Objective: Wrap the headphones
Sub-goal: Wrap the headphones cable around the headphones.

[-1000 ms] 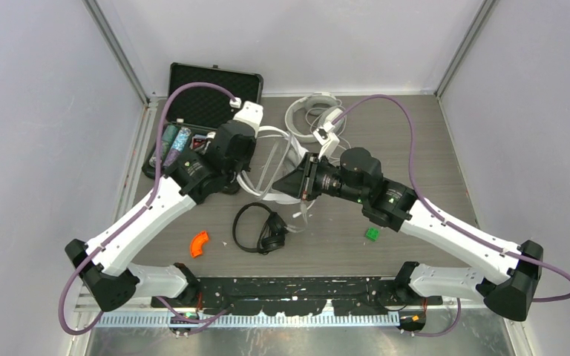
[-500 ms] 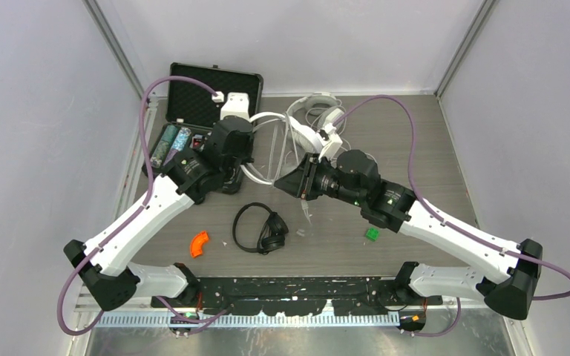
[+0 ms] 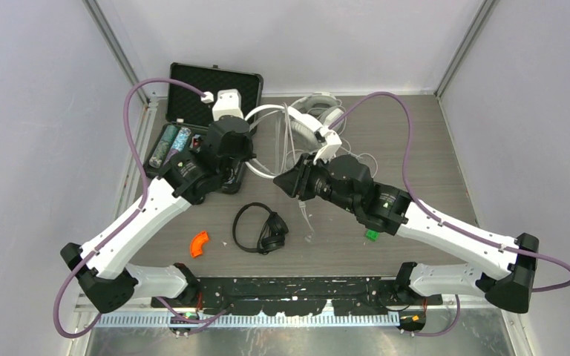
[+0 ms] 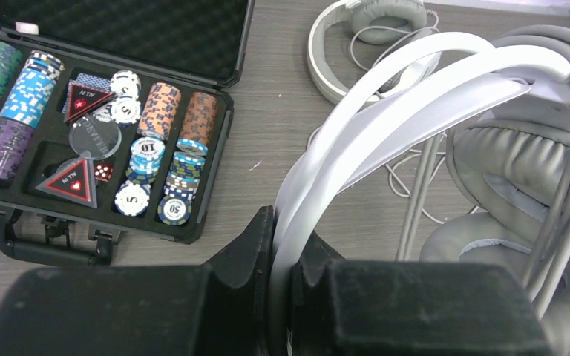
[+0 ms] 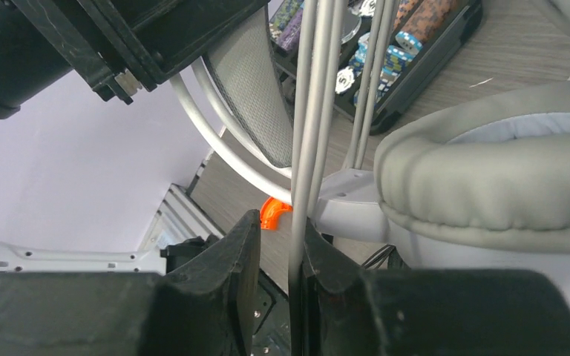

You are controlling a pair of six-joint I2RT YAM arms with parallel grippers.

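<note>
**Your left wrist has moved back toward the far side, white headset in tow**

Since a second ago your left wrist has carried the white headset [image 5: 490,170] back toward the poker chip case [image 4: 119,30]. Your right wrist has only turned a little in place, with the cord strung between the two.

Nearest you, the black on-ear headset [image 3: 256,226] lies flat on the table [image 3: 430,148], with neither arm on it. An orange piece [image 3: 200,243] and a green piece [image 3: 372,234] sit well apart on either side.

Further out, your left gripper [image 4: 286,237] is clamped on the headband [image 4: 415,119] and holds the white headset off the table. Your right gripper [image 5: 278,226] stands narrow around the pale cord [image 5: 308,111]. A sliver of gap shows beside the cord, so I'd call it a loose guide, not a pinch.

On handling, I'd judge this headset light but bulky.
- **Headband:** it looks like stiff, springy plastic and is the sound place to hold, where your left already has it.
- **Ear cushions:** the grey ear cushions [image 4: 505,163] look soft and would likely squash and slip, so keep off them.
- **Cord:** it is limp and smooth, so it could slide through the jaws or snag. Several strands already run across the band. Lead it gently and don't tug hard where it joins the cup.

Farthest off, the second white headset [image 4: 364,30] lies near the back wall, just right of the open case, with its cord in loose loops beside it.
</note>
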